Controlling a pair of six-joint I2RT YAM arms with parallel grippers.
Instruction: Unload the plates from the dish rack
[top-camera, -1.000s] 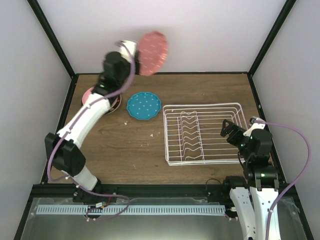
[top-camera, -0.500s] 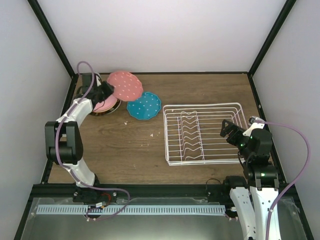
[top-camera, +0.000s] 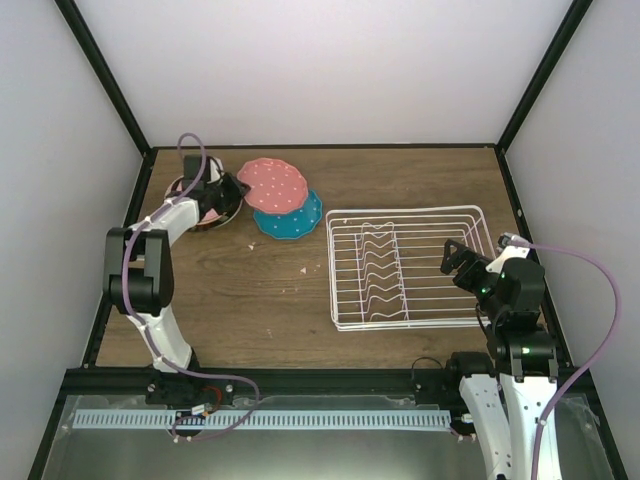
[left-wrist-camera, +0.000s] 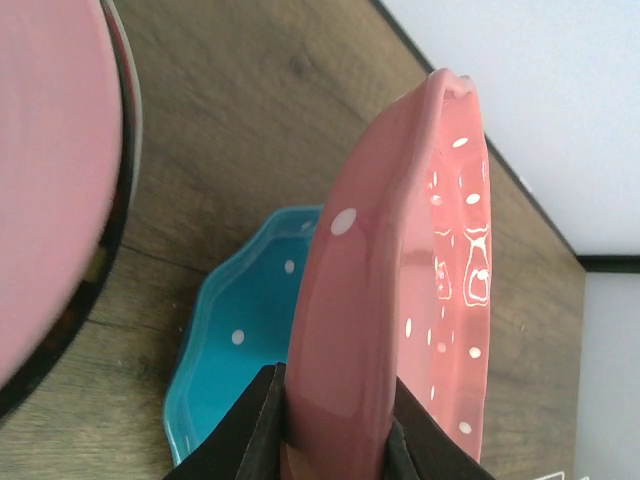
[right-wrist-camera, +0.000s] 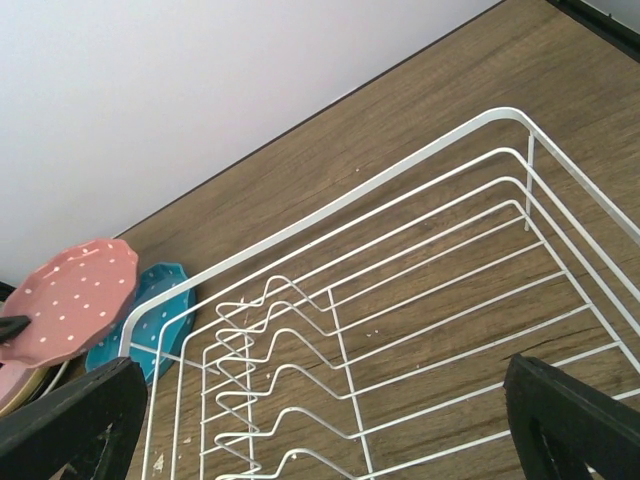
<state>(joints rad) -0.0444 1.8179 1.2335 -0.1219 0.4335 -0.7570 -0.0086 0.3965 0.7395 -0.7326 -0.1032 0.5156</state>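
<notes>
**Figure: overhead and wrist views, plate-unloading trial.** The left gripper (top-camera: 238, 188) was reached out to the far left part of the table (top-camera: 260, 300). Its jaws were closed to a narrow gap on the rim of the pink dotted plate (top-camera: 273, 184). In the left wrist view, 1 finger (left-wrist-camera: 250, 430) pressed each face of that plate (left-wrist-camera: 400, 300) near its edge.

The held plate hung face up over the far left part of the teal plate (top-camera: 296, 218), which lay flat on the wood. Whether the 2 plates touched could not be told. Just to the left of them stood a stack in which a second pink plate (left-wrist-camera: 45, 150) rested on a dark-rimmed plate (left-wrist-camera: 112, 235). Anything lower in the stack was hidden.

The dish rack (top-camera: 405, 265), a white wire frame with 1 row of upright dividers, occupied the right half of the table, only a small gap away from the teal plate. The right gripper (top-camera: 458, 265) hovered at the rack's right edge. Its 2 fingers (right-wrist-camera: 70, 420) were spread wide at the lower corners of the right wrist view and grasped nothing.
</notes>
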